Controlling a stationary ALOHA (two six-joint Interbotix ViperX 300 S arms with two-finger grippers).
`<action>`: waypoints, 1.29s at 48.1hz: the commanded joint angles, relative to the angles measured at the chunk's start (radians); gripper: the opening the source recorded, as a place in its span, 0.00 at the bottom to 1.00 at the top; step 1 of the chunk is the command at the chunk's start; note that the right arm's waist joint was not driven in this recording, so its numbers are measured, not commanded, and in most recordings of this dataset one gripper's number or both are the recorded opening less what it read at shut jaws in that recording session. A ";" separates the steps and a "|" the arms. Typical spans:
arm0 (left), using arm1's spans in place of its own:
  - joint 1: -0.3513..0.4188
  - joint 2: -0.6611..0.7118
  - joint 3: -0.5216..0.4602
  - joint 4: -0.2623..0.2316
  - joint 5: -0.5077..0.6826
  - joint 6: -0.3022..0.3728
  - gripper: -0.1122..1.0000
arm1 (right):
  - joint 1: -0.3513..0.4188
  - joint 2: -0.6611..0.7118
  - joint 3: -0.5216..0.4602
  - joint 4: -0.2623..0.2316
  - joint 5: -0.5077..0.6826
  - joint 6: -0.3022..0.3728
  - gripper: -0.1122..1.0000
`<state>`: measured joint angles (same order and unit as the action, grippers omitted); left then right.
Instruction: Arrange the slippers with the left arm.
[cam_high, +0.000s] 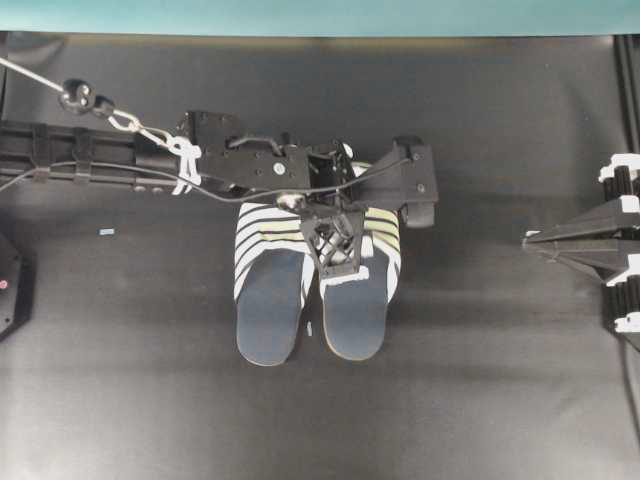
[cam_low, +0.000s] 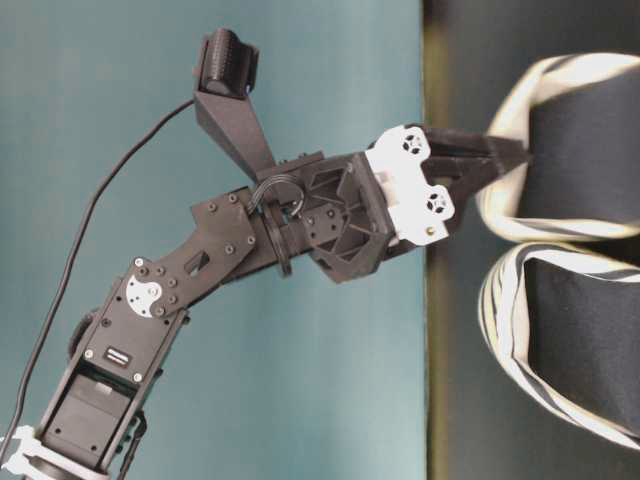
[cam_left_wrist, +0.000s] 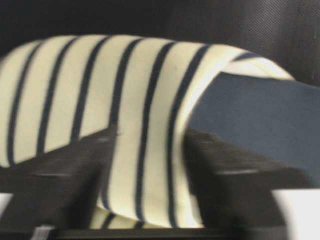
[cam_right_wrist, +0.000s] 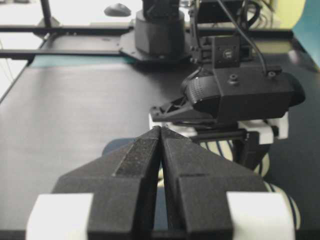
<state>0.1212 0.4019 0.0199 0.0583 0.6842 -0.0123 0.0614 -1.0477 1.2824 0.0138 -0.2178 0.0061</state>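
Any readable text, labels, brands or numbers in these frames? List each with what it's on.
None readable.
Left arm: small label plate near the joint, too small to read.
Slippers: stripes only, no brand or label visible.
Table: small bluish tag, too small to read.

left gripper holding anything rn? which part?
Nothing held firmly: left gripper has its fingers straddling the right-hand slipper at its striped toe cover, apparently open.
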 joint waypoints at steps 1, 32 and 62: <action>-0.009 -0.011 -0.003 0.002 0.003 -0.002 0.75 | 0.000 0.005 -0.006 0.002 -0.012 0.006 0.09; 0.000 -0.377 0.192 0.003 -0.206 0.017 0.89 | 0.000 0.003 0.003 0.002 -0.012 0.006 0.09; -0.025 -0.723 0.652 0.002 -0.637 -0.008 0.89 | 0.000 -0.018 0.011 0.002 -0.012 0.006 0.09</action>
<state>0.1074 -0.2638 0.6443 0.0583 0.0874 -0.0184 0.0614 -1.0677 1.2977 0.0138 -0.2194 0.0061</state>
